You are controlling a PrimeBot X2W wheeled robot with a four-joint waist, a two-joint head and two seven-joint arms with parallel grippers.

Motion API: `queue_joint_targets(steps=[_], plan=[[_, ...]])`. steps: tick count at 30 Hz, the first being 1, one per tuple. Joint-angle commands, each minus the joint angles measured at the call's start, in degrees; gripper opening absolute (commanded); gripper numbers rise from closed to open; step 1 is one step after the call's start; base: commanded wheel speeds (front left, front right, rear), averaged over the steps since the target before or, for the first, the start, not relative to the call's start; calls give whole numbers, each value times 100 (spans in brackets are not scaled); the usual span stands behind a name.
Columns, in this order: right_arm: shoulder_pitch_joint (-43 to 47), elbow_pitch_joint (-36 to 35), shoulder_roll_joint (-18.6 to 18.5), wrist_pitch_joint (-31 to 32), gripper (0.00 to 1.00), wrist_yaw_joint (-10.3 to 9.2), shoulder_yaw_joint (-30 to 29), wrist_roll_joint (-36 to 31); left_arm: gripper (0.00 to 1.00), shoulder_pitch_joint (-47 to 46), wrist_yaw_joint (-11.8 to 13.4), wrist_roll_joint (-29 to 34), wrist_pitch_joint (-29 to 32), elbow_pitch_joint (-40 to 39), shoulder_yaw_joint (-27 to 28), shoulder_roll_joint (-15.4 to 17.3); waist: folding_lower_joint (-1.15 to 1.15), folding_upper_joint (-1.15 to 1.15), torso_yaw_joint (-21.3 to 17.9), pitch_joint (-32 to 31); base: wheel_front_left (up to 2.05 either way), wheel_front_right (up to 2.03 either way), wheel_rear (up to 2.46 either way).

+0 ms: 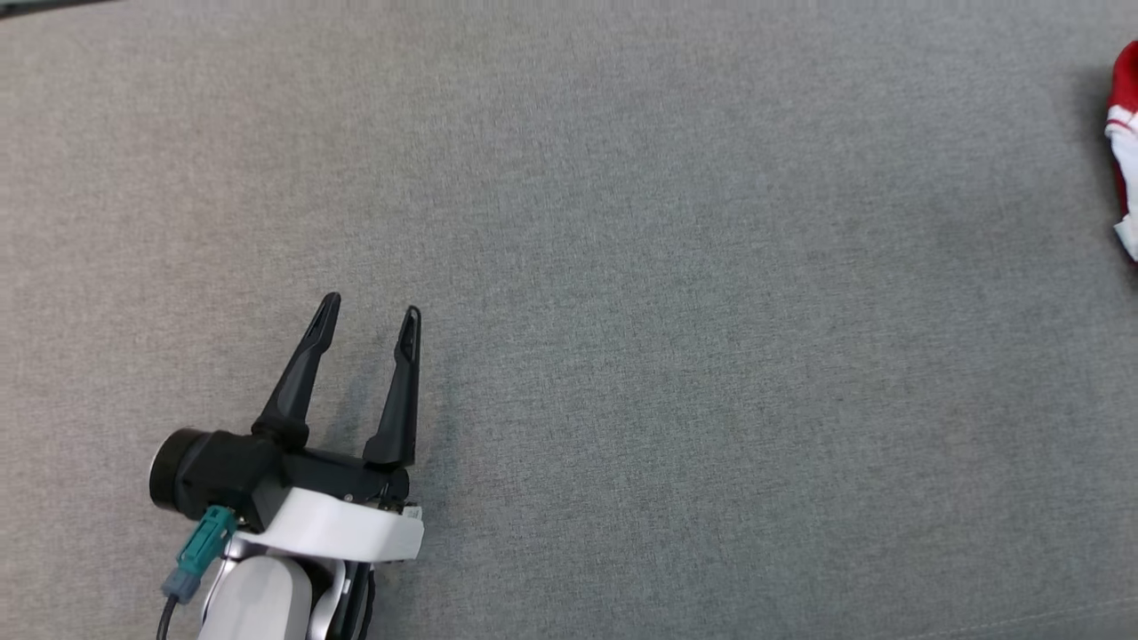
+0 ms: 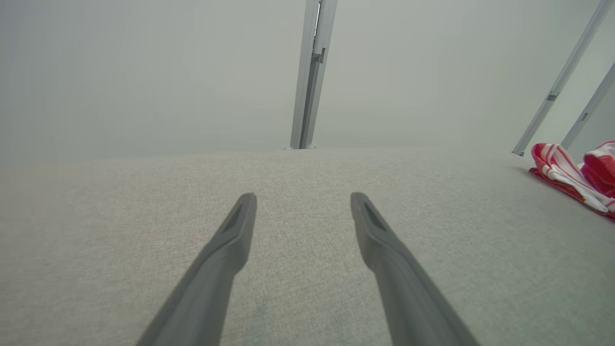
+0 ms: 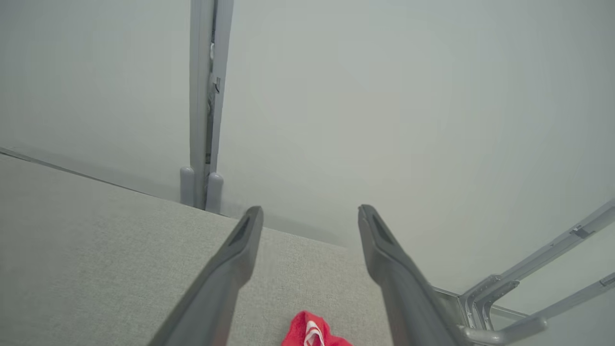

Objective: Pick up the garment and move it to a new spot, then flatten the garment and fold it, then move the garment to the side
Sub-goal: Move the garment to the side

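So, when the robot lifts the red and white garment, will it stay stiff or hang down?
Probably floppy: the garment lies bunched in soft folds. Likely light, being thin cloth. Pushed, it may catch on the textured grey surface.

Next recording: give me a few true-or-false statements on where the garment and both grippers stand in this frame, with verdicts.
1. The left gripper is open, with nothing between its fingers. True.
2. The garment lies in the middle of the grey surface. False: in the head view it sits at the far right edge, well away from the left gripper.
3. The garment is red and white. True.
4. The right gripper is shut on the garment. False: its fingers stand wide apart, and the garment lies on the surface below them.
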Motion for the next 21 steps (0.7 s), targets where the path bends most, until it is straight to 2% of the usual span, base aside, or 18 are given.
queue_joint_targets(steps=[1, 11, 15, 21], plan=[[131, -140, 179, -210, 100, -3, -10, 10, 100, 88, 48, -1, -15, -24, 46, 19, 0, 0, 13, -166, 0, 0, 0], [941, -728, 1493, -1883, 100, -3, 58, 113, 100, 410, 174, 44, -15, -181, 254, 17, 0, 0, 82, -894, 0, 0, 0], [1436, -724, 1948, -2329, 100, -3, 87, -494, 100, 545, 238, 42, -15, -267, 340, 17, 0, 0, 146, -1140, 0, 0, 0], [2354, -873, 2887, -2571, 100, -3, -365, -1129, 100, 761, 291, 11, -15, -399, 406, 18, 0, 0, 236, -1412, 0, 0, 0]])
